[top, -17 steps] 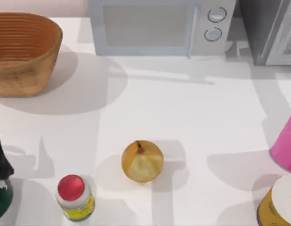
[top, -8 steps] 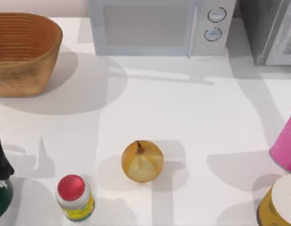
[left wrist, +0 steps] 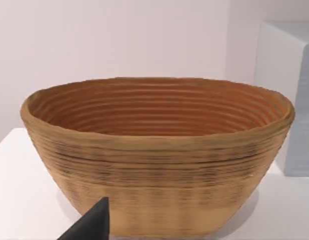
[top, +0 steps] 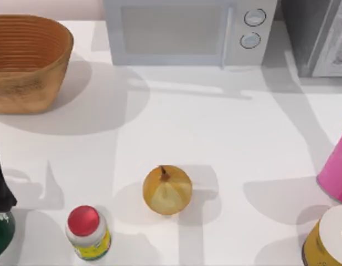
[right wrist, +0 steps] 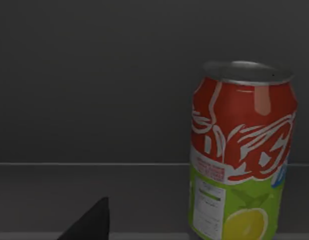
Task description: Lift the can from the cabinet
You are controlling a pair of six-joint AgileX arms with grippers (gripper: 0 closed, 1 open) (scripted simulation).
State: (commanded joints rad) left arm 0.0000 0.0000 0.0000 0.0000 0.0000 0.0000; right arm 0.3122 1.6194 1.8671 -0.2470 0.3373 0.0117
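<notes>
Cylindrical can [right wrist: 242, 150] — glossy metal — upright inside dark, matte cabinet [right wrist: 94, 100].

The top camera looked straight down on the white desk [top: 226, 138], its far edge taking in the microwave [top: 185, 30] and a corner of the cabinet [top: 304, 33], its near edge cutting off a bottle [top: 87, 233] and a paper roll [top: 331, 235]. The left wrist camera sat low and close to the basket [left wrist: 159, 165], facing it side-on, with the microwave's side [left wrist: 287, 95] behind; basket [top: 27, 61] and microwave were what it shared with the top view. The right wrist camera looked level into a dim dark space, very near an upright can [right wrist: 242, 150].
</notes>
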